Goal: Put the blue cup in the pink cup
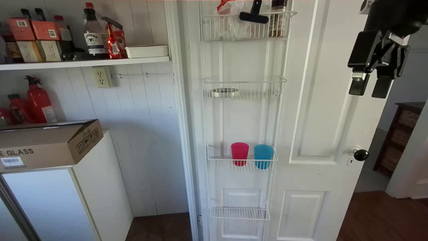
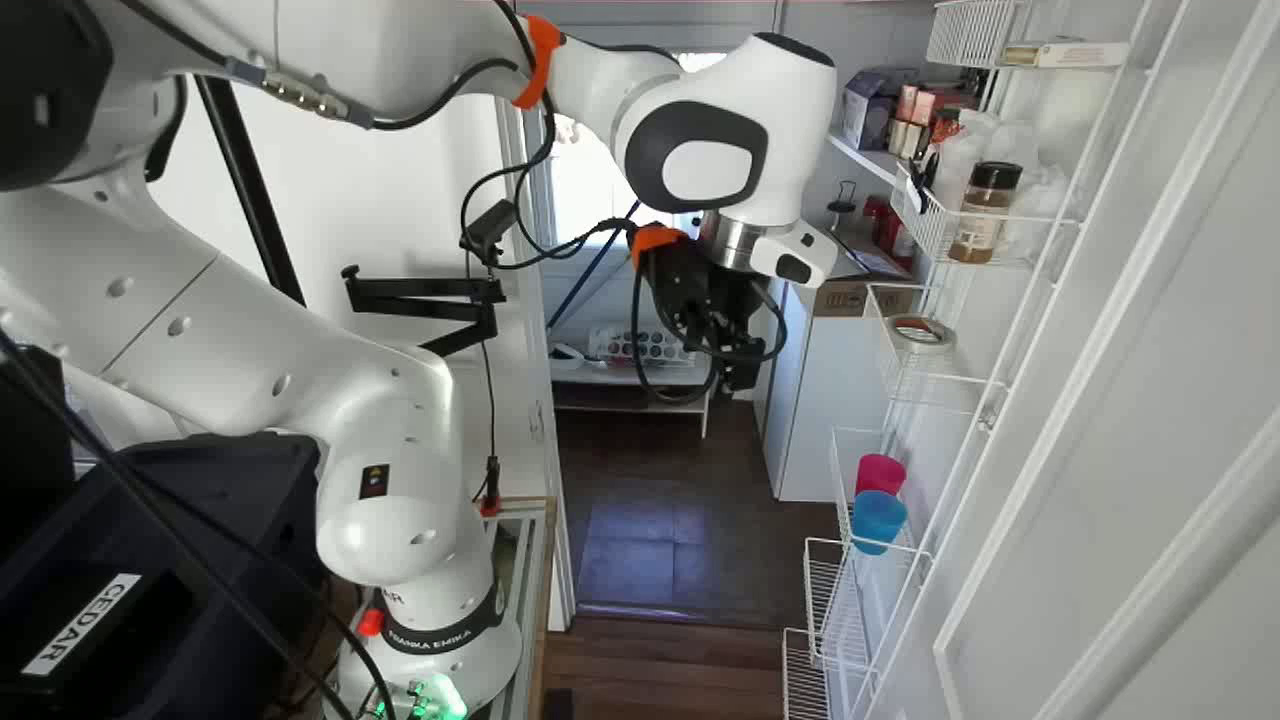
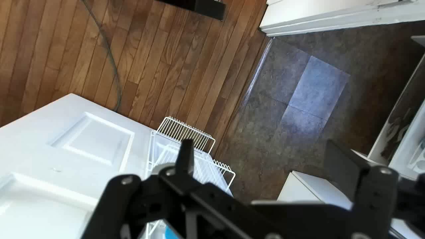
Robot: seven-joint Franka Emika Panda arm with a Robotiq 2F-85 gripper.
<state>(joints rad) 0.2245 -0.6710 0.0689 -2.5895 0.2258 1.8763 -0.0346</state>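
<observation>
The pink cup (image 1: 239, 152) and the blue cup (image 1: 263, 153) stand upright side by side, slightly apart, in a white wire basket (image 1: 217, 158) on the door rack. The pink cup (image 2: 881, 474) and blue cup (image 2: 879, 520) also show in an exterior view, the blue one partly in front of the pink. A sliver of the blue cup (image 3: 170, 233) shows at the bottom of the wrist view; the pink cup is hidden there. My gripper (image 1: 370, 90) is open and empty, in the air well above and away from both cups. Its fingers are wide apart in the wrist view (image 3: 260, 151).
The rack hangs on a white door (image 1: 307, 174) with a black knob (image 1: 361, 155). A higher basket holds a tape roll (image 1: 225, 92); the top one holds a spice jar (image 2: 985, 212) and bags. A cardboard box (image 1: 50, 144) lies on a white cabinet (image 1: 103, 187).
</observation>
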